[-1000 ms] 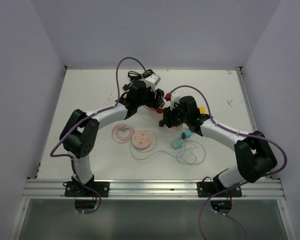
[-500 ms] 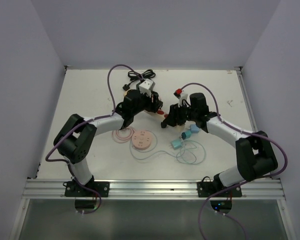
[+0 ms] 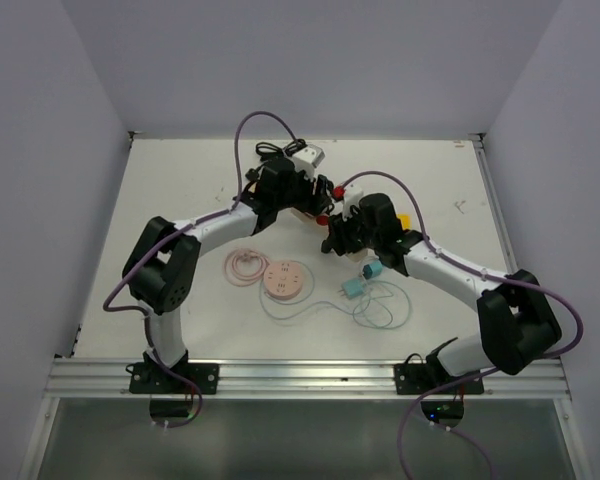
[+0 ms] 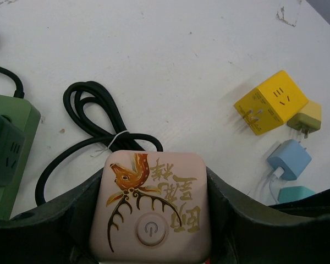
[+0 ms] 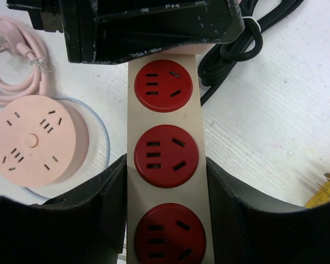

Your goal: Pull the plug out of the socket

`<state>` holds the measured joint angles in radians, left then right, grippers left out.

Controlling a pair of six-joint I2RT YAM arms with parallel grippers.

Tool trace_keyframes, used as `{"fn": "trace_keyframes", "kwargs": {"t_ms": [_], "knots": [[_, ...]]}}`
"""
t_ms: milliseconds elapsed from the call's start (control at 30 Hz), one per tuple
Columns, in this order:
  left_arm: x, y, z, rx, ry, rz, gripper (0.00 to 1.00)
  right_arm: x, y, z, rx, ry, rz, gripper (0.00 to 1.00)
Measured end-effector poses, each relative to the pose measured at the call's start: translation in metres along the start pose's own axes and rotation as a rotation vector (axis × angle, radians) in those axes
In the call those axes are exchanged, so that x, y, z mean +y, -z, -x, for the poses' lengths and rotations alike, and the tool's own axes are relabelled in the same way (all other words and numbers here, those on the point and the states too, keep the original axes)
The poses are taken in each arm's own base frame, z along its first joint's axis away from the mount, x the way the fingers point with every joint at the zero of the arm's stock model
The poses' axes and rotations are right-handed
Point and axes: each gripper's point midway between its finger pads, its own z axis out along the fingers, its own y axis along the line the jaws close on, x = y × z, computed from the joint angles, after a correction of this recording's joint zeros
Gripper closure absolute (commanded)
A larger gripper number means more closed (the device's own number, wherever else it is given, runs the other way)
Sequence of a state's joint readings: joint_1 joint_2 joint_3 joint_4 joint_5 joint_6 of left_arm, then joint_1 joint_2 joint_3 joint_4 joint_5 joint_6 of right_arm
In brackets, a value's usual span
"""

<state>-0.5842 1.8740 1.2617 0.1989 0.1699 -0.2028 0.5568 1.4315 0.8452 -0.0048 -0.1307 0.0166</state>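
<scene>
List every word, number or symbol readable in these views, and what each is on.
Power symbol (circle with a stroke): on the round button of the power strip.
Gold and red Chinese characters beside a deer drawing, same face: too stylised to read.
Yellow cube adapter: small print on its pronged side, too fine to read.
Red sockets, round pink socket: no text visible.

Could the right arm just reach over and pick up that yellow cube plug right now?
Probably not yet: the right arm has its jaws clamped on the power strip, so they're occupied. The yellow cube plug itself lies uncovered nearby.
</scene>
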Motion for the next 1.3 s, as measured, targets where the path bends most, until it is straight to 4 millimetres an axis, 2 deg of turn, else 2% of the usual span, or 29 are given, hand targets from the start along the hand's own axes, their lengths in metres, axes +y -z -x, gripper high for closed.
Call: {"fn": "trace_keyframes", "kwargs": {"t_ms": [233,467,600,833,967,1100,1200,1300], "knots": [[-0.002,-0.003,0.0,0.031,-0.004,-0.011,1.0,-0.005,0.001,-0.002,0.008,-0.025,-0.033,1.0],[-0.005,-0.002,0.001,-0.034,0.009,-0.01,1.0,-0.015,0.007,-0.003,0.013,-0.191,0.057,1.0],[-0.008,0.009,0.003,-0.094,0.035,-0.012,1.0,-0.01,0.012,-0.003,0.018,-0.27,0.138,1.0],[-0.007,0.017,-0.001,-0.122,0.07,-0.006,1.0,-0.005,0.013,-0.005,0.026,-0.292,0.172,1.0],[-0.006,0.018,-0.001,-0.125,0.073,-0.004,1.0,-0.004,0.013,-0.005,0.025,-0.274,0.181,1.0],[-0.002,0.018,-0.003,-0.086,0.074,0.007,1.0,0.0,0.008,-0.007,0.025,-0.175,0.131,1.0],[0.004,0.012,-0.001,-0.026,0.064,0.007,1.0,0.003,0.002,-0.003,0.021,-0.074,0.039,1.0],[0.002,0.003,0.0,0.016,0.044,-0.02,1.0,0.0,0.001,-0.002,0.028,-0.044,-0.016,1.0]]}}
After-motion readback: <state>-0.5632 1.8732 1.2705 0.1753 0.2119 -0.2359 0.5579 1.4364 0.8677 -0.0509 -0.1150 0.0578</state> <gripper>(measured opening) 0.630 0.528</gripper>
